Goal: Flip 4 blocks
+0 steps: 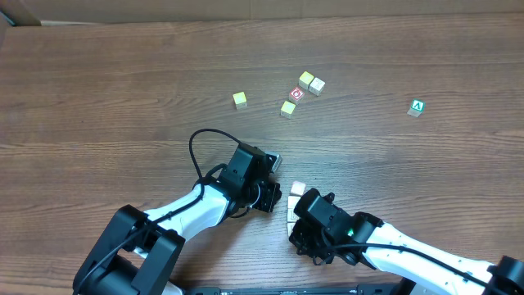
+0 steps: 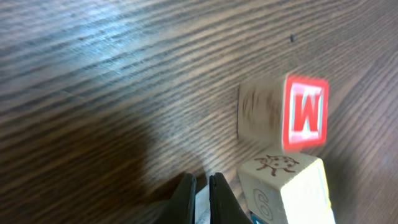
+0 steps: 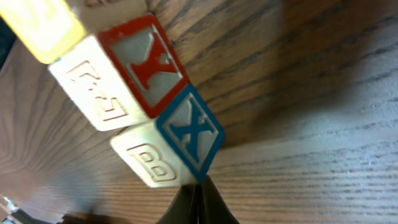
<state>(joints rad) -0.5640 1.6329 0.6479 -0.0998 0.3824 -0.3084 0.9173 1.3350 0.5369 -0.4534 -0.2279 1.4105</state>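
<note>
Plainly the table sets the terms: both arms reach in from its 6 o'clock edge, the left arm from 7 o'clock and the right arm from 4 o'clock. They meet low over one huddle of blocks just below table centre. That converging pose looks chosen so one tip can push while the other braces.

The left gripper sits at the huddle's 9 o'clock, fingers pressed together on nothing. The right gripper, at 5 o'clock, is likewise closed and empty. Its tip is at the bottom corner of the X block, perhaps touching. Closed fingers make a narrow prod, which I judge suits tipping so small a cube better than pinching.

The X block touches a red-letter block at its 11 o'clock, with a yellow block beyond. Ahead of the left tip stands the W block, a ladybug block just beside it at 6 o'clock.

Four far cubes lie loosely grouped at the huddle's 12 o'clock, around a red cube. A green cube lies at 2 o'clock.
</note>
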